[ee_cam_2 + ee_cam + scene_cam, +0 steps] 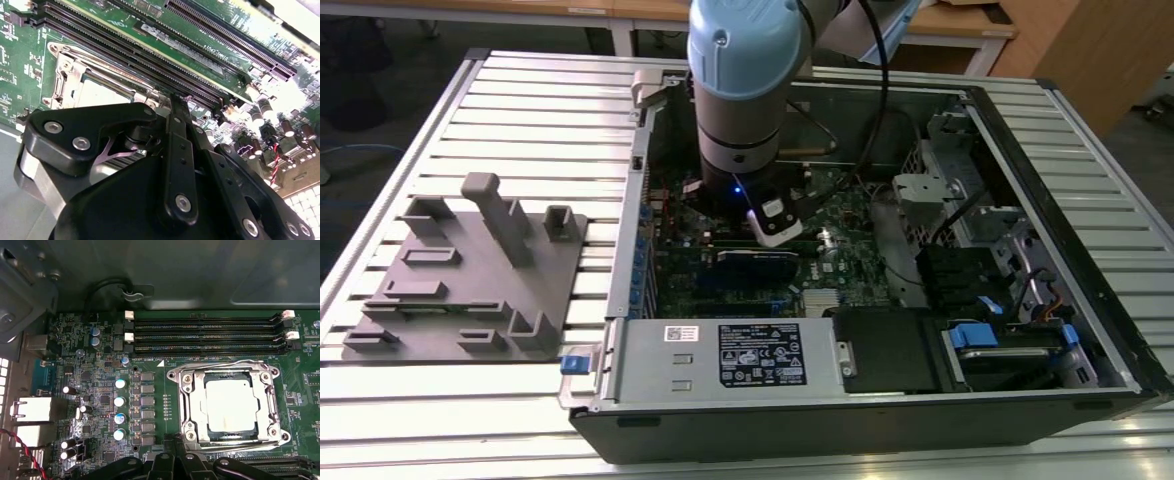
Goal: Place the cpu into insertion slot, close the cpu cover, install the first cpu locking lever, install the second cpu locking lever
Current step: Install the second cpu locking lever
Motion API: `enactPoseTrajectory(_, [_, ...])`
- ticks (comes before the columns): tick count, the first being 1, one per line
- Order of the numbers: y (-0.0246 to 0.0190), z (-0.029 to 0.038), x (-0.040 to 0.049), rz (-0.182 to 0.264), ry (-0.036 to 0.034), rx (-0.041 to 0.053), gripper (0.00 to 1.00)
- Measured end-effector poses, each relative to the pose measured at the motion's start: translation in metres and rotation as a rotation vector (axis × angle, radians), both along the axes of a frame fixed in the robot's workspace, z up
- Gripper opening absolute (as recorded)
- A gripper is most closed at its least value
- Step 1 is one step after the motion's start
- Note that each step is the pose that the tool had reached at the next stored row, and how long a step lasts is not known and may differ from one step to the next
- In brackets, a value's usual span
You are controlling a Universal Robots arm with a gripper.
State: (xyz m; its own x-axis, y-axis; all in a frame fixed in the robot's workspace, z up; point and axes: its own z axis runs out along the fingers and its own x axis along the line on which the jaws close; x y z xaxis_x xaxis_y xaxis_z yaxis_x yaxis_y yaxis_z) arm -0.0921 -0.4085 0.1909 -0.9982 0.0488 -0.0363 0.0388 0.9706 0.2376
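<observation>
The cpu (231, 405) lies flat in the insertion slot (186, 405) on the green motherboard, its silver-grey top showing. The cpu cover (272, 405) is folded down over it, framing the chip. A thin wire locking lever (215, 365) runs along the socket's edge that faces the long memory slots. My gripper (174, 441) hovers just off the socket's opposite edge with its black fingers together and nothing between them. In the second wrist view the gripper (179, 100) has its tip by a corner of the insertion slot (62, 75), beside the cpu (100, 92).
The arm (740, 100) reaches down into an open computer case (881, 400) lying on a slatted table. Memory slots (205, 332), capacitors (120, 400) and a red-black cable (20, 442) surround the socket. A grey parts fixture (467, 270) sits at the exterior view's left.
</observation>
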Motion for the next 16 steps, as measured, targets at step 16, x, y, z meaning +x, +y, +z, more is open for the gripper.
enactPoseTrajectory(16, [0.0000, 0.0093, -0.0001, 0.000, -0.0002, 0.0003, 0.10])
